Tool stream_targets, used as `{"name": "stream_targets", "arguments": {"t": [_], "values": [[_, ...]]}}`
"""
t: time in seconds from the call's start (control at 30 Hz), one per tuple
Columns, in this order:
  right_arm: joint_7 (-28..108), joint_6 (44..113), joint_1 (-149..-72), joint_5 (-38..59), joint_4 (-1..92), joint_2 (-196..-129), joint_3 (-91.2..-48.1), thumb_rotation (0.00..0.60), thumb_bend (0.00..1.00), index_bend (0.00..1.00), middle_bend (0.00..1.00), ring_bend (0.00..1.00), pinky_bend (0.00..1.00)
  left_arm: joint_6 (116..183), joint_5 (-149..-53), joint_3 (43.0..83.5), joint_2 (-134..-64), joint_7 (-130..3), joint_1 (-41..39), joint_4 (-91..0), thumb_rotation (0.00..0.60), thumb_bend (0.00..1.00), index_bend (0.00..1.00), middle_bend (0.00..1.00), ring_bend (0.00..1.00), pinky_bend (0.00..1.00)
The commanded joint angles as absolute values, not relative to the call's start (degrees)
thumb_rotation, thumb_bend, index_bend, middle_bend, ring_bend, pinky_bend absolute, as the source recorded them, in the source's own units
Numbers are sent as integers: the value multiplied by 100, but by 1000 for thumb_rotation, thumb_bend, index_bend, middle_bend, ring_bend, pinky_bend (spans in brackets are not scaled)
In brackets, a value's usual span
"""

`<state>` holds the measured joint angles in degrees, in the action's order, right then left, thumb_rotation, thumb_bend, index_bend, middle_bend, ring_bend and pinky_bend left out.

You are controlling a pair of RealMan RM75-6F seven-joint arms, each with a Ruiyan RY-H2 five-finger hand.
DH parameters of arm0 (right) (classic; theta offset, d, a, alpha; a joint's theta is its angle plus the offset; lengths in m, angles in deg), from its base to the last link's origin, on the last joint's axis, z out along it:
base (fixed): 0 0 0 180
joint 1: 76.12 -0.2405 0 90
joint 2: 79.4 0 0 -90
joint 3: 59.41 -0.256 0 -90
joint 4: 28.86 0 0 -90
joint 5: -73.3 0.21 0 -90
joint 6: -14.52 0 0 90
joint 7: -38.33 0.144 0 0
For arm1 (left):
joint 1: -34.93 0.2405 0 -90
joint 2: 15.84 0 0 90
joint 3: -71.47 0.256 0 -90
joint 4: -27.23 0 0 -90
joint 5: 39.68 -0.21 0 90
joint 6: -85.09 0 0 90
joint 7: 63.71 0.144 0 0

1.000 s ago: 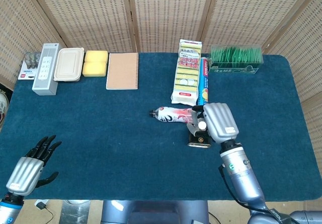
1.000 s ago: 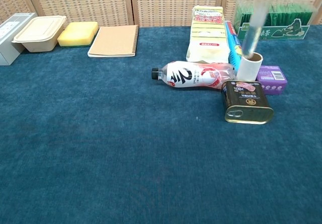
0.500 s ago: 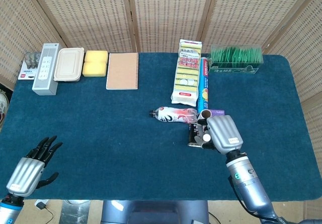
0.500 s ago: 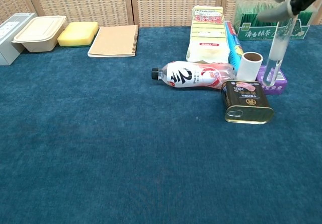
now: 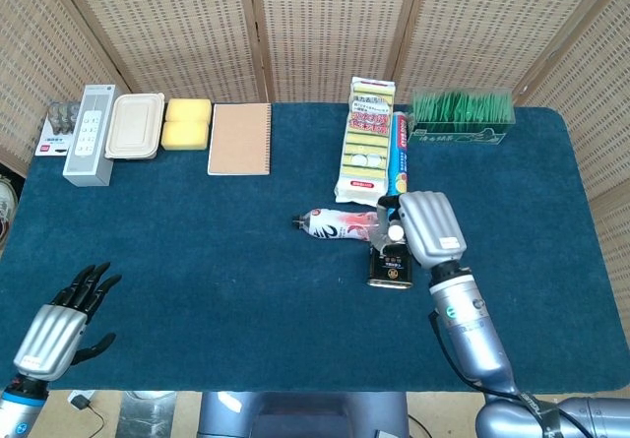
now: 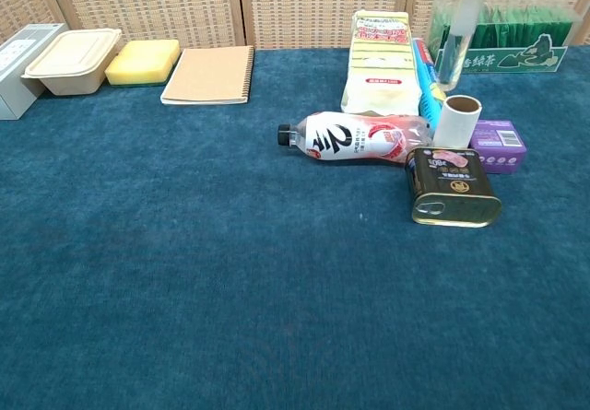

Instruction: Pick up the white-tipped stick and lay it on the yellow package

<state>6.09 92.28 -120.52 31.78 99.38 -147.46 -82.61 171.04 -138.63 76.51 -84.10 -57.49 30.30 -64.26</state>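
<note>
Above can, right hand holds stick near yellow package.

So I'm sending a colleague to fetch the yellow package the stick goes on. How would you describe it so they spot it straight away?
Look along the far edge of the blue table, right of the middle. The yellow package lies flat, long side running front to back, between the brown spiral notebook and the green box. Unlike the slim blue roll beside it, it is wide, pale yellow, with a red-lettered label.
</note>
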Motion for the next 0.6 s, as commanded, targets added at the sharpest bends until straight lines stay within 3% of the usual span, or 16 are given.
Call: {"name": "stream_targets", "arguments": {"t": [0.03,0.6], "values": [[682,9102,-12266,3472,9534,-14879,-8449,600,419,836,1000,1000,1000,17072,-13862,7641,-8427,-5758,3000,-6423,599,197,96,37,30,281],[1037,8608,-12413,3527,8614,-14936,-8358,600,419,836,1000,1000,1000,16855,-13738,7647,-8432,-5768,2915,-6441,599,197,96,36,30,281]]}}
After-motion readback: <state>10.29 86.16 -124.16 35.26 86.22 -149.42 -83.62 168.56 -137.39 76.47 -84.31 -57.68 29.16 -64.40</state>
